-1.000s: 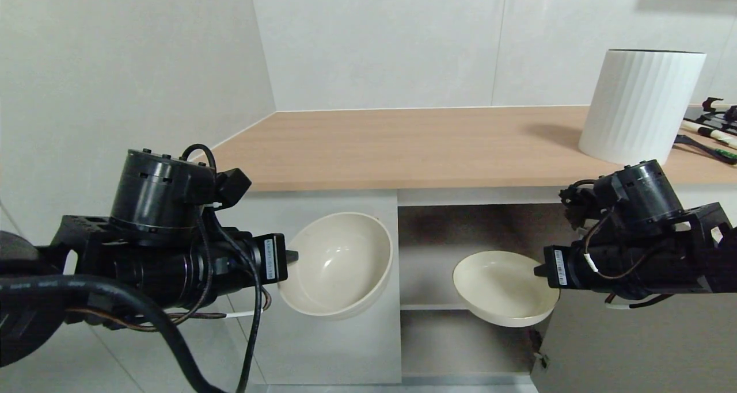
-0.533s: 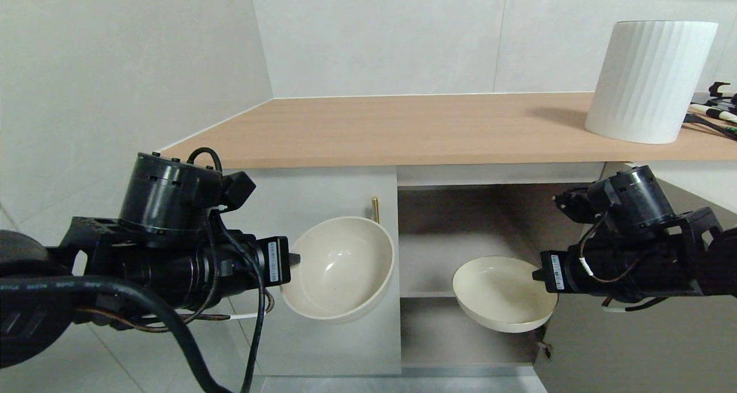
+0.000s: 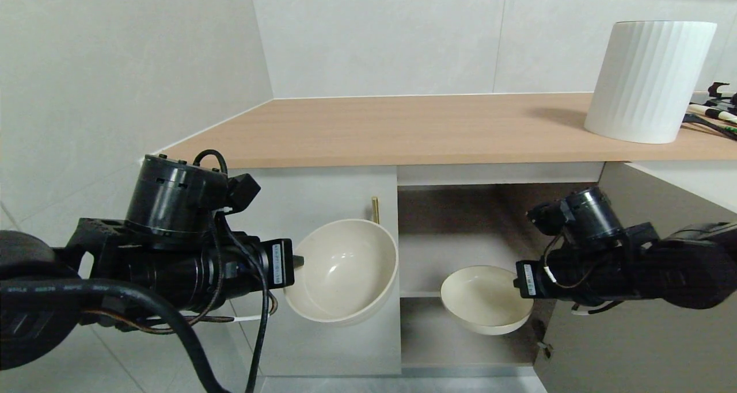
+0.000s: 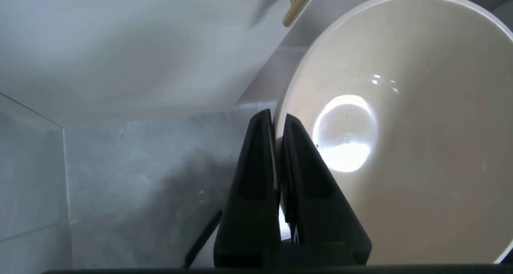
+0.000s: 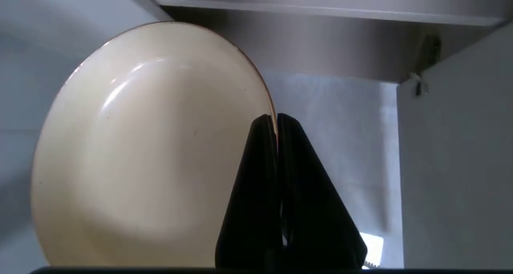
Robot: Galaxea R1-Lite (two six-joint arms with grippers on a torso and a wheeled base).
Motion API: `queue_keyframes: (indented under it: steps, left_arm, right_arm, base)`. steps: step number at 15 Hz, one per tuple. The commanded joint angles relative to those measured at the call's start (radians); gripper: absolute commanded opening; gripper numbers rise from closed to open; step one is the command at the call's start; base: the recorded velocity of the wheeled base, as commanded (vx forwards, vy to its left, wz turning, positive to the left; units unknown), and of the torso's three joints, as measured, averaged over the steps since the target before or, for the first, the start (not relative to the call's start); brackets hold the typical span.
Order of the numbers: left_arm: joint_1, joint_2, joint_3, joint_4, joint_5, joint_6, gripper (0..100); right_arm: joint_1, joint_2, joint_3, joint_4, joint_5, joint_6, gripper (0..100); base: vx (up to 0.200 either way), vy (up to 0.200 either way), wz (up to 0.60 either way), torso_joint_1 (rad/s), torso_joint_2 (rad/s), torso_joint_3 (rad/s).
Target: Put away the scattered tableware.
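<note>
My left claw is closed on the bowl, my right claw on the plate at the open cupboard; nothing seems stored yet.

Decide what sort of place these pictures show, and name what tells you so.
Probably a kitchen: a wooden counter against tiled walls, an open cabinet beneath it, and cream tableware, a deep bowl in the left hand and a shallow bowl in the right hand.
</note>
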Motion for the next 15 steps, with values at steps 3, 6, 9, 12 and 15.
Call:
queue_keyframes:
  steps: [3, 6, 9, 12, 15]
  left_arm:
    - [-0.001, 0.005, 0.000, 0.000, 0.000, -0.001, 0]
    - [-0.005, 0.008, 0.000, 0.000, 0.000, -0.002, 0]
    - [-0.008, 0.023, 0.000, 0.000, 0.000, -0.002, 0]
    - [-0.008, 0.035, 0.000, -0.002, 0.002, -0.004, 0]
    - [-0.010, 0.042, 0.000, -0.002, 0.002, -0.004, 0]
  right_arm:
    - [-0.015, 0.348, -0.026, -0.279, -0.110, 0.014, 0]
    - [-0.032, 0.484, -0.129, -0.362, -0.143, 0.035, 0]
    - [-0.062, 0.584, -0.257, -0.362, -0.228, 0.069, 0]
    - [-0.076, 0.651, -0.359, -0.360, -0.270, 0.084, 0]
    - [-0.101, 0.725, -0.464, -0.359, -0.339, 0.086, 0]
  base:
    - [0.000, 0.000, 0.00, 0.000, 0.00, 0.000]
    - [0.000, 0.000, 0.00, 0.000, 0.00, 0.000]
    - [0.000, 0.000, 0.00, 0.000, 0.00, 0.000]
    - [0.000, 0.000, 0.00, 0.000, 0.00, 0.000]
    - [0.000, 0.000, 0.00, 0.000, 0.00, 0.000]
